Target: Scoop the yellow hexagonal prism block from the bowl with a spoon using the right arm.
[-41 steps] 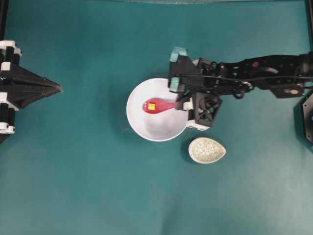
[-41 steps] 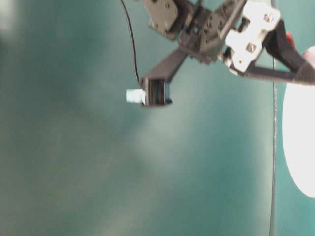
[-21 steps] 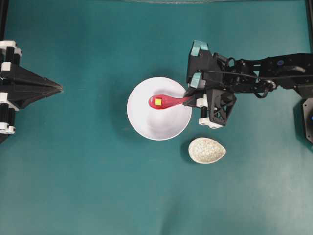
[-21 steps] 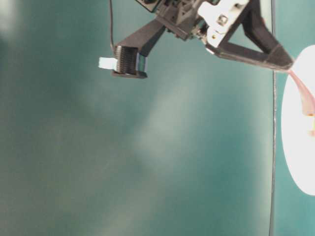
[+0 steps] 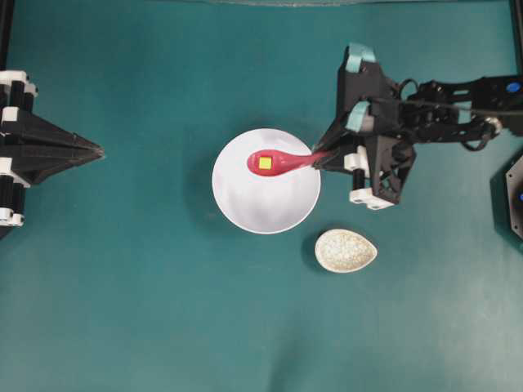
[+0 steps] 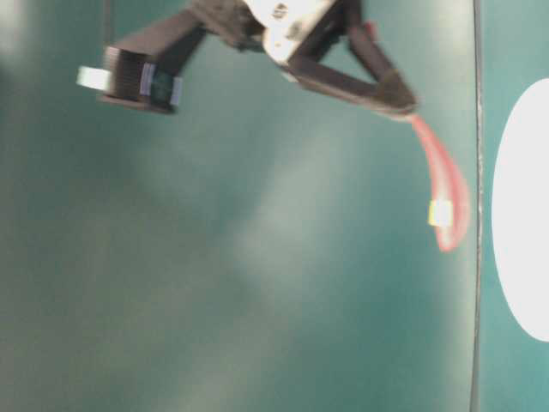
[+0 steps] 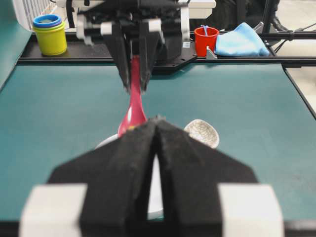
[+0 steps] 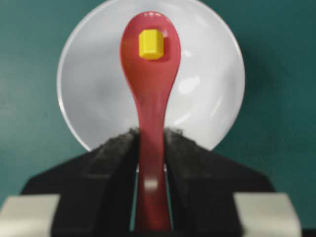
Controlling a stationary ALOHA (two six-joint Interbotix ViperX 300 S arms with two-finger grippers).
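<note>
Yellow hexagonal prism block [image 5: 265, 162] lying in the scoop of the spoon [image 5: 282, 162], above the white bowl [image 5: 266, 200] at frame centre. Right tool [image 5: 320, 159] pinching the spoon handle. Left tool [image 5: 98, 149], at far left, pressed together.

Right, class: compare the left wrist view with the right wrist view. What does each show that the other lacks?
Only the left wrist view: the speckled dish, red cup, blue cloth, and shut left gripper. Only the right wrist view: most of the white bowl and the yellow block in full. Both: the spoon clamped in the right gripper.
</note>
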